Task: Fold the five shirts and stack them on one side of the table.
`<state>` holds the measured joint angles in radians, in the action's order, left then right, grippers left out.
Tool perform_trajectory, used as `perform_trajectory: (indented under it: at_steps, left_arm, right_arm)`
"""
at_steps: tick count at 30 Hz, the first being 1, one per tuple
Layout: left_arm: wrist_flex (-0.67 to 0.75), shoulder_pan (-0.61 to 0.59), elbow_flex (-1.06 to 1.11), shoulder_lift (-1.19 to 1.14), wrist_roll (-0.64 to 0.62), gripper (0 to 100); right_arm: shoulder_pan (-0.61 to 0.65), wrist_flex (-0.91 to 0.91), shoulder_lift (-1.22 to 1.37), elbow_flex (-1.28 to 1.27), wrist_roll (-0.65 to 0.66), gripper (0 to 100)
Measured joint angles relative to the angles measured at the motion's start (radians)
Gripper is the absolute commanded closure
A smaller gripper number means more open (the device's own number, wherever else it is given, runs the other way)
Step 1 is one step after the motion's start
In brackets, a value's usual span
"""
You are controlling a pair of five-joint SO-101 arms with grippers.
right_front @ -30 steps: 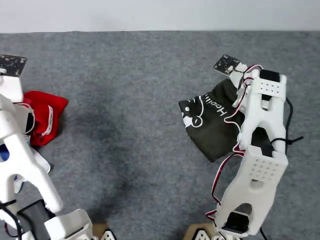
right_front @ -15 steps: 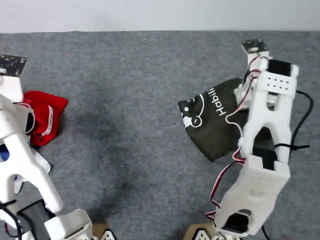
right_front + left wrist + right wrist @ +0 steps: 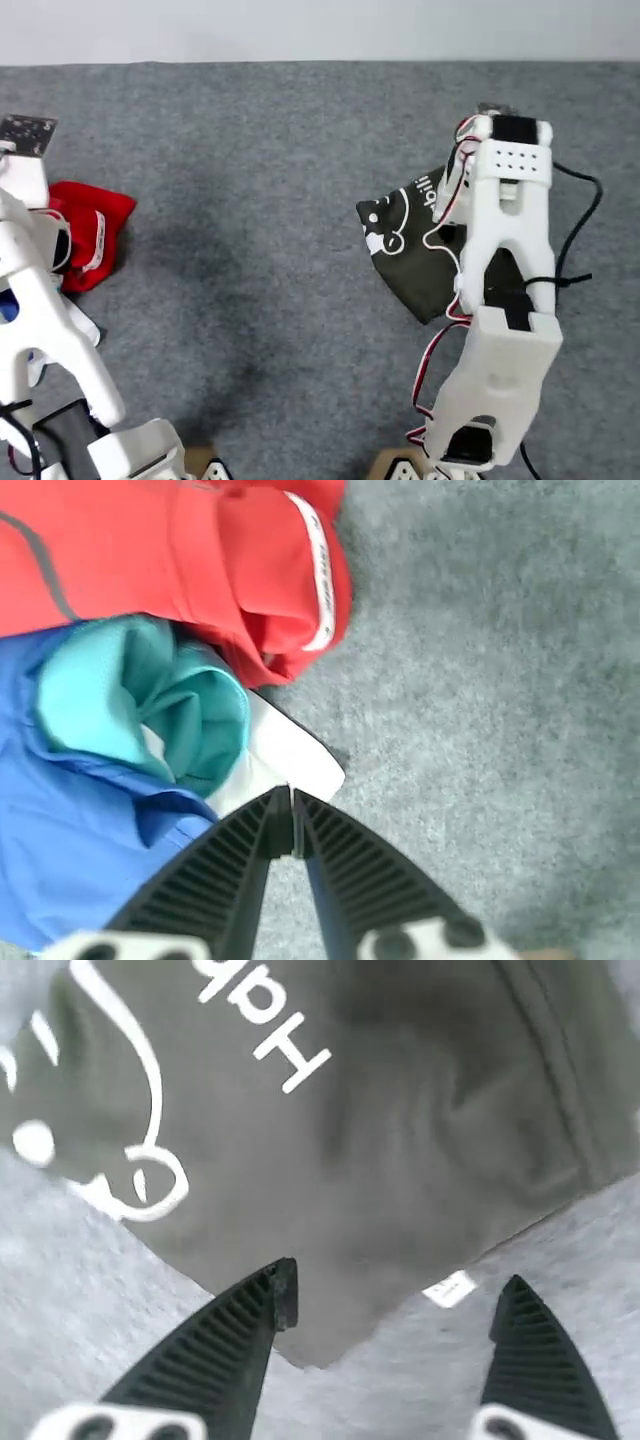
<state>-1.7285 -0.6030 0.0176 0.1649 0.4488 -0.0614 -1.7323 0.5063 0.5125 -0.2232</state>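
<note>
The desk is covered in mottled grey. The dark olive shirt is printed with a white cartoon outline and white lettering. The red shirt is trimmed with a white band. A blue shirt, a teal shirt and a white shirt are seen beside it. The left end effector and right end effector are ribbed in black.

The grey table carries a folded black shirt, print up. Well apart from the black shirt lies a red shirt, bunched against a blue shirt, a teal shirt and a white shirt.
</note>
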Motion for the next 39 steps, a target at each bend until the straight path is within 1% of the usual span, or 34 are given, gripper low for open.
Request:
perform_trajectory:
  at_steps: [4, 8, 14, 20, 22, 23, 25, 27, 31, 33, 35, 39]
  left_arm:
    - [0.0, 0.0, 0.028, 0.0, 0.038, 100]
    - [0.0, 0.0, 0.028, 0.0, 0.046, 100]
    - [0.0, 0.0, 0.028, 0.0, 0.046, 100]
    - [0.0, 0.0, 0.028, 0.0, 0.046, 100]
    - [0.0, 0.0, 0.028, 0.0, 0.063, 100]
    - [0.0, 0.0, 0.028, 0.0, 0.071, 100]
    - [0.0, 0.0, 0.028, 0.0, 0.074, 100]
    - [0.0, 0.0, 0.028, 0.0, 0.075, 100]
    - [0.0, 0.0, 0.028, 0.0, 0.075, 100]
    - [0.0, 0.0, 0.028, 0.0, 0.075, 100]
    - [0.0, 0.0, 0.028, 0.0, 0.075, 100]
    - [0.0, 0.0, 0.028, 0.0, 0.075, 100]
  right_arm:
    - [0.017, 0.052, 0.021, 0.0, -0.201, 49.9]
    - [0.026, 0.11, 0.041, 0.0, -0.334, 48.7]
    - [0.046, 0.181, 0.124, 0.0, -0.433, 48.7]
    - [0.048, 0.261, 0.273, 0.002, -0.482, 48.8]
    - [0.049, 0.288, 0.296, 0.005, -0.486, 48.9]
    - [0.051, 0.302, 0.308, 0.005, -0.488, 50.0]
    - [0.051, 0.313, 0.328, 0.02, -0.499, 56.2]
    - [0.052, 0.313, 0.344, 0.052, -0.502, 66.4]
    - [0.051, 0.313, 0.351, 0.066, -0.502, 90.0]
    - [0.044, 0.311, 0.351, 0.066, -0.502, 99.0]
    - [0.035, 0.31, 0.35, 0.068, -0.502, 97.9]
    - [-0.012, 0.282, 0.348, 0.08, -0.474, 98.8]
